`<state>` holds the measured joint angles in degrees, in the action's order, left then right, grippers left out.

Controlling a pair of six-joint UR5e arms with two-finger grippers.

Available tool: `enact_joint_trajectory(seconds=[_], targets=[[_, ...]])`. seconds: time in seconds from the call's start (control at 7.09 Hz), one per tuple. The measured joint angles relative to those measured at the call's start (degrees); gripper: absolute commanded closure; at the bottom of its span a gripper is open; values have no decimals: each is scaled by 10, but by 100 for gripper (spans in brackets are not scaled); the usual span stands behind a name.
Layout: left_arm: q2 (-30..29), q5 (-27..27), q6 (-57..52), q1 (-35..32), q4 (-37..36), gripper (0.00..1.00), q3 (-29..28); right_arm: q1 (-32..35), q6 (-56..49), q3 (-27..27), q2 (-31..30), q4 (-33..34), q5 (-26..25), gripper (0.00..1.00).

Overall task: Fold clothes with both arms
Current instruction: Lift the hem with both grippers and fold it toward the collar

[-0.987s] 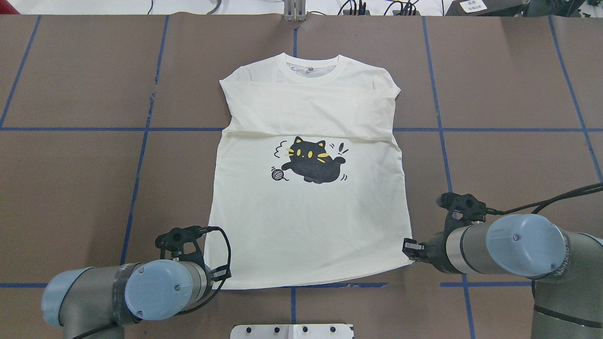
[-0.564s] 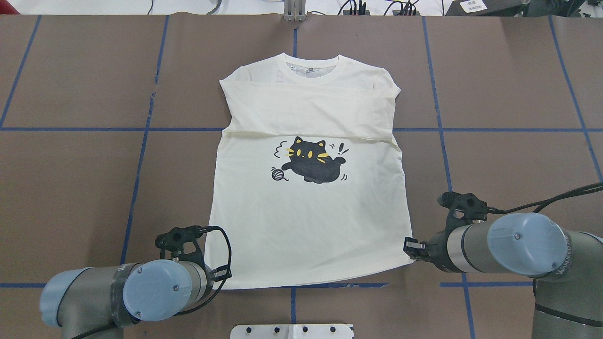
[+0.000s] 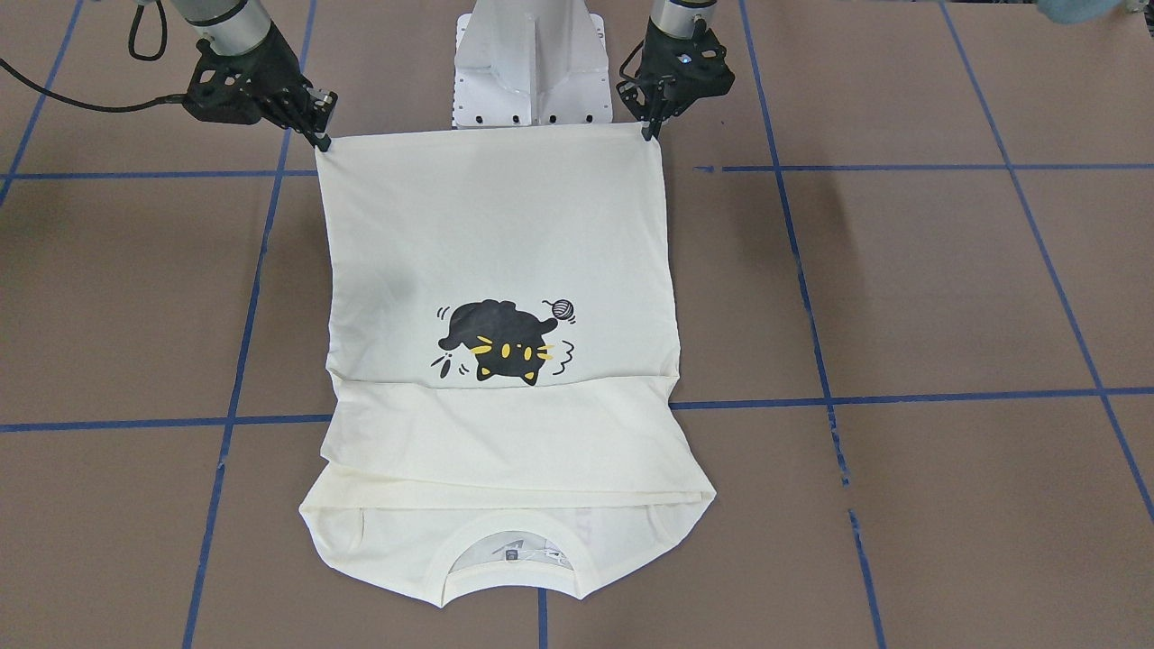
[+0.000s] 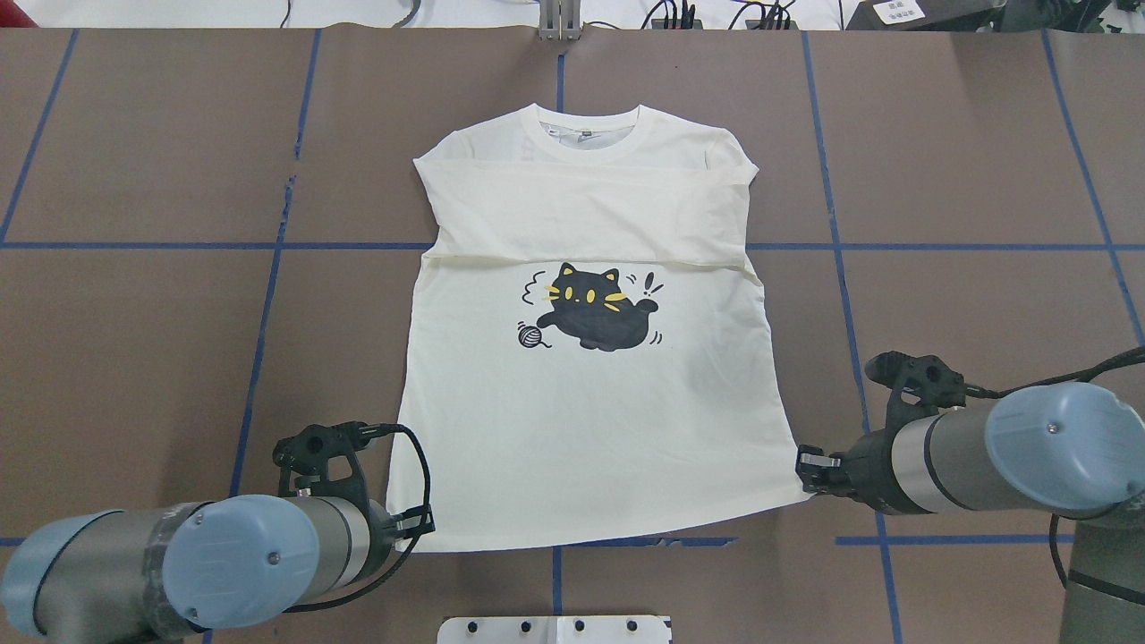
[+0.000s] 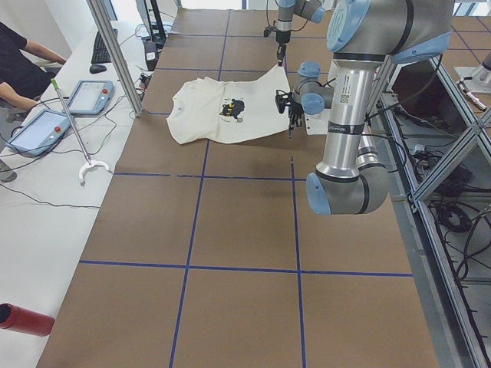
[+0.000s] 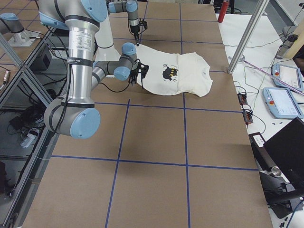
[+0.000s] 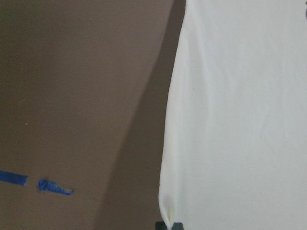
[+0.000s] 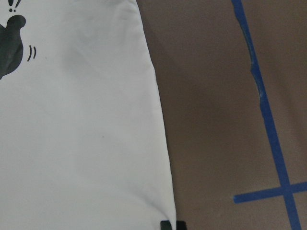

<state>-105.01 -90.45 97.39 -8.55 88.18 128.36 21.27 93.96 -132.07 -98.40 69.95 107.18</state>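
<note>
The cream T-shirt (image 4: 581,429) lies on the brown table with the black cat print (image 4: 590,309) facing up. A fold of its body runs across the chest and its collar points away from the robot. My left gripper (image 4: 420,523) is shut on the hem's left corner, which shows at the bottom of the left wrist view (image 7: 170,223). My right gripper (image 4: 805,465) is shut on the hem's right corner (image 8: 170,223). In the front-facing view the left gripper (image 3: 649,135) and right gripper (image 3: 322,142) hold the hem stretched straight between them, slightly off the table.
The white pedestal base (image 3: 532,63) stands just behind the hem. Blue tape lines (image 4: 268,295) grid the brown table cover. Beside the table's far side, tablets (image 5: 38,130), a grabber stick (image 5: 73,126) and a red cylinder (image 5: 27,318) lie on a white bench, with a person's arm nearby.
The right gripper has moved outward to the right with its hem corner, and the left arm has risen. The hem now looks wider and tauter.
</note>
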Motion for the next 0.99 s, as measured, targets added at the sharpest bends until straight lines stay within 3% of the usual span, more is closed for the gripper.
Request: enact_joint_trajectory(seconds=[0.28,0.56,0.99], targets=[[0,-14,-2,25,-42,100,69,-5,1,-52,-32,0,77,100],[-2,-23,1,64,-54,100,109,-9,1,-70,-36,0,157,100],[-13,-36,-12,56,-55,100,109,64,-33,-38,-9,0,177,100]])
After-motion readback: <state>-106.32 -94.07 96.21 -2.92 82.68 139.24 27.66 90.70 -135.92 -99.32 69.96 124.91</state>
